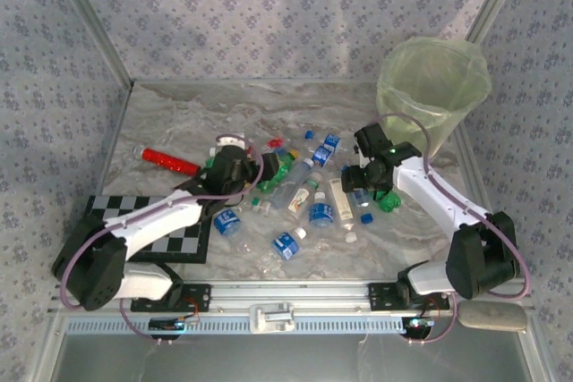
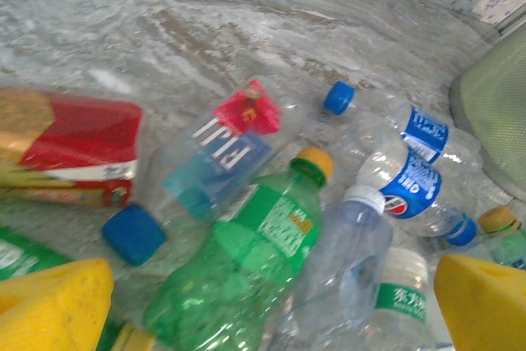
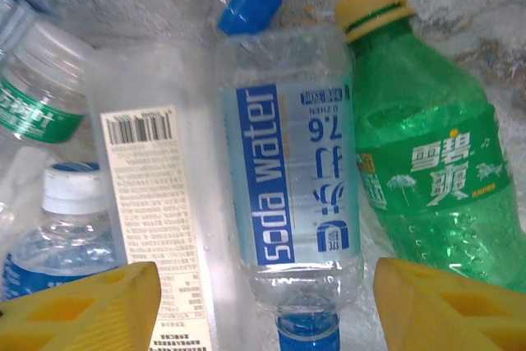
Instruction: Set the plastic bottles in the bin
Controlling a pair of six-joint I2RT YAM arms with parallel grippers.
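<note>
Down over the plastic bottles (image 1: 320, 214) with the right gripper (image 3: 267, 273), yellow fingers (image 3: 74, 306) parted either side of a lying soda water bottle (image 3: 292, 178), touching neither flank. Likewise parted wide on the left gripper (image 2: 271, 273), above a green bottle (image 2: 238, 277). Strewn across the table (image 1: 179, 118), all well short of the bin (image 1: 421, 105) upright at the far right corner.

A grey marbled table (image 1: 179, 118) carries plastic bottles (image 1: 295, 203) scattered across its middle, a red bottle (image 1: 170, 161) lying apart at left, a checkerboard (image 1: 183, 241) near-left, and the bin (image 1: 432, 87) standing far-right.
</note>
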